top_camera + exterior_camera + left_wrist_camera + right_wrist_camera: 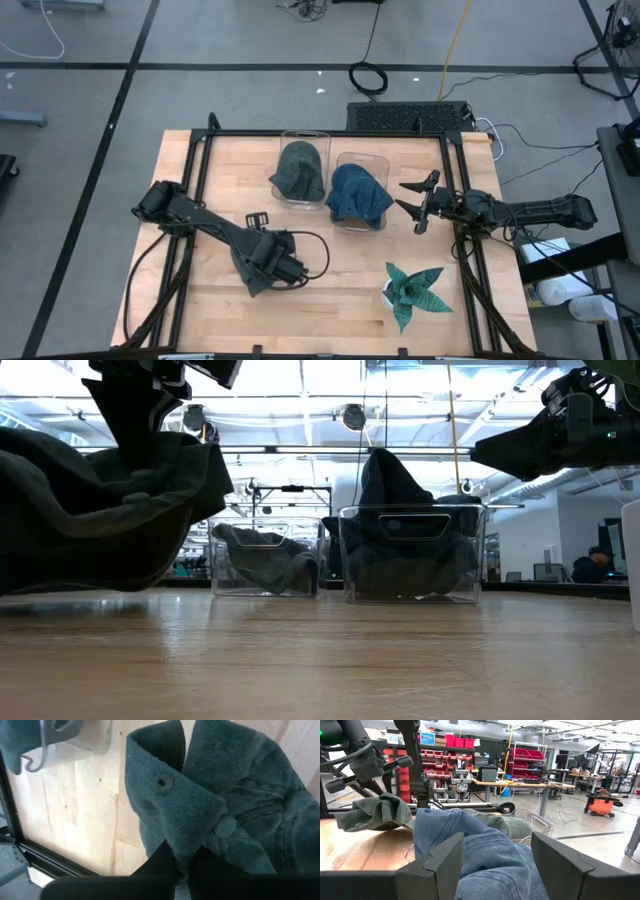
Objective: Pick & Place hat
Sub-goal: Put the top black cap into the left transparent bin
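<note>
The left gripper (262, 262), jaws clenched on the dark hat (252, 272), hangs over the tabletop's (340, 290) left-middle; the bins lie toward the back edge. The right gripper (418, 205) waits, jaws released.

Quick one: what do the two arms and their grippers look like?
Both arms are dark, slim and jointed. The left gripper ends a boxy black wrist with a black cable looped beside it. The right gripper has two flat, angular black fingers. No markings visible.
</note>
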